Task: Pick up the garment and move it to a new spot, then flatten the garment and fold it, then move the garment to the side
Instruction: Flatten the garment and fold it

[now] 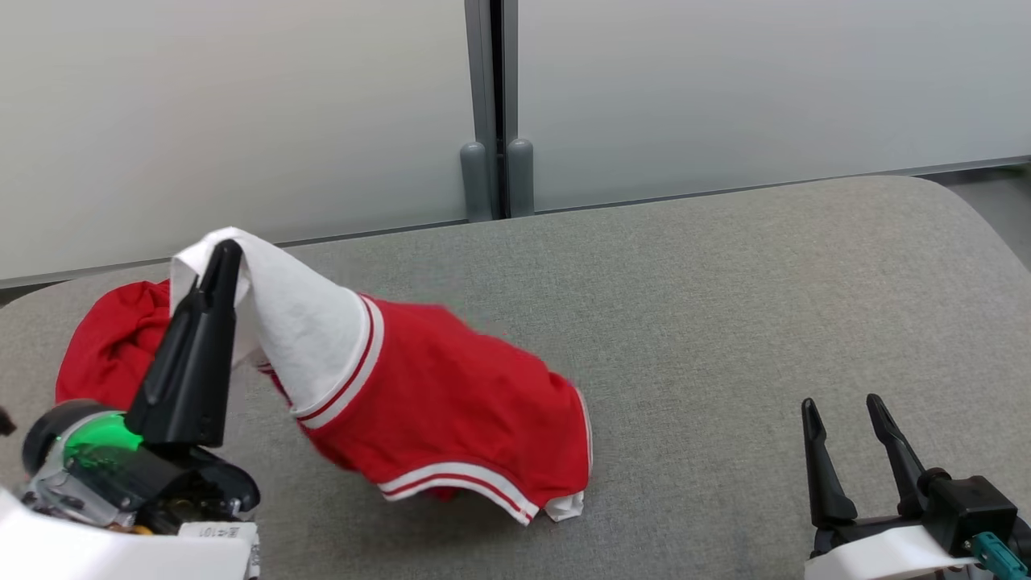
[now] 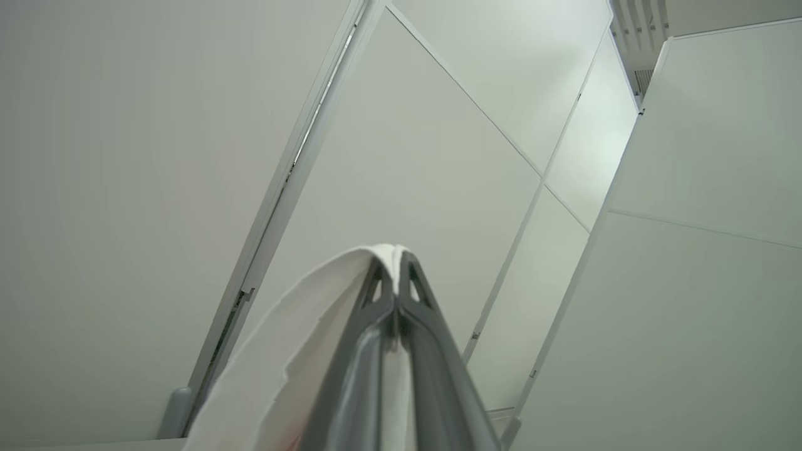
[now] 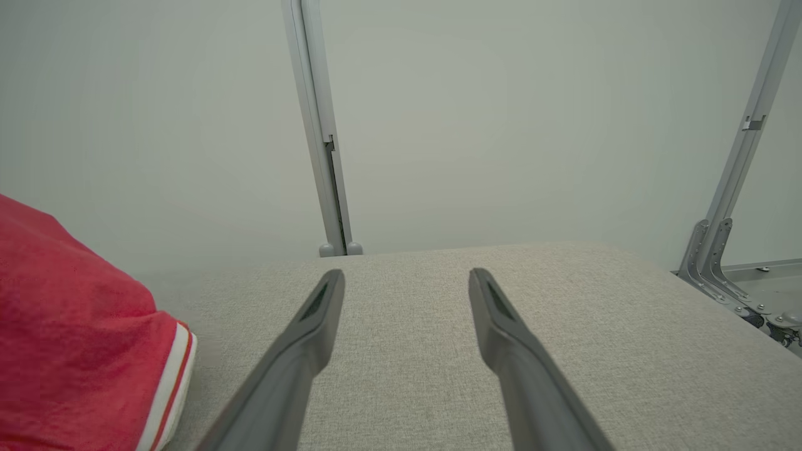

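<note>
While left fingers [image 1: 193,354] clench the red, white-trimmed cloth garment [image 1: 451,387] aloft and right fingers [image 1: 820,459] gape empty, pick-up looks underway: next, carry it elsewhere.

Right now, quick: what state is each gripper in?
Left gripper: shut on the white end of the red-and-white fabric garment.
Right gripper: open, holding nothing.

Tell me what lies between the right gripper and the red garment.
In the head view, a bare stretch of grey upholstered surface runs from the right gripper to the garment; nothing lies on it.
</note>
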Tool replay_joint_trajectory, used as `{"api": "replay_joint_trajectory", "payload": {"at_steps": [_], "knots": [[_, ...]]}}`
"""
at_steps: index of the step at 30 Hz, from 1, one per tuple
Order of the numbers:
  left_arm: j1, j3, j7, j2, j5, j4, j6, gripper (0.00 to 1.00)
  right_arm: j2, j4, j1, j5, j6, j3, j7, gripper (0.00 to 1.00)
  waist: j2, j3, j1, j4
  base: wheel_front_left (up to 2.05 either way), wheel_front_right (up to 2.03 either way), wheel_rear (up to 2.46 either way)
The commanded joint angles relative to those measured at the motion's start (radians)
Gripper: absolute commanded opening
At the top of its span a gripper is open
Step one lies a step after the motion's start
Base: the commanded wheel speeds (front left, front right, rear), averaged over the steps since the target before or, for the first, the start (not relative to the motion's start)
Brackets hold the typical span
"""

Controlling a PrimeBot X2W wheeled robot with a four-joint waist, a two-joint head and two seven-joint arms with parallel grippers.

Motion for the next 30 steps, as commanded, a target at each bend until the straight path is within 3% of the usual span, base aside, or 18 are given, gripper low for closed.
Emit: {"api": "replay_joint_trajectory", "payload": {"at_steps": [1,16,25,30], "knots": [[-0.015,0.008,0.006,0.010,-0.007,-0.015,0.006,0.00,-0.005,0.004,0.001,0.003,0.000,-0.001,-0.005,1.00,0.0000,0.000,0.0000,-0.001,0.00,0.00,0.00],[-0.107,0.058,0.110,0.090,-0.052,-0.183,0.030,0.00,-0.005,0.016,-0.004,0.022,0.000,0.010,-0.005,1.00,0.0000,-0.012,0.0000,-0.024,0.00,0.00,0.00],[-0.174,0.006,0.183,0.100,-0.100,-0.229,0.051,0.00,-0.005,0.020,-0.016,0.044,0.000,0.027,-0.005,1.00,0.0000,0.002,0.0000,-0.097,0.00,0.00,0.00],[-0.189,0.002,0.212,0.103,-0.129,-0.164,0.069,0.00,-0.005,0.022,-0.029,0.056,0.000,0.035,-0.005,1.00,0.0000,0.022,0.0000,-0.145,0.00,0.00,0.00]]}}
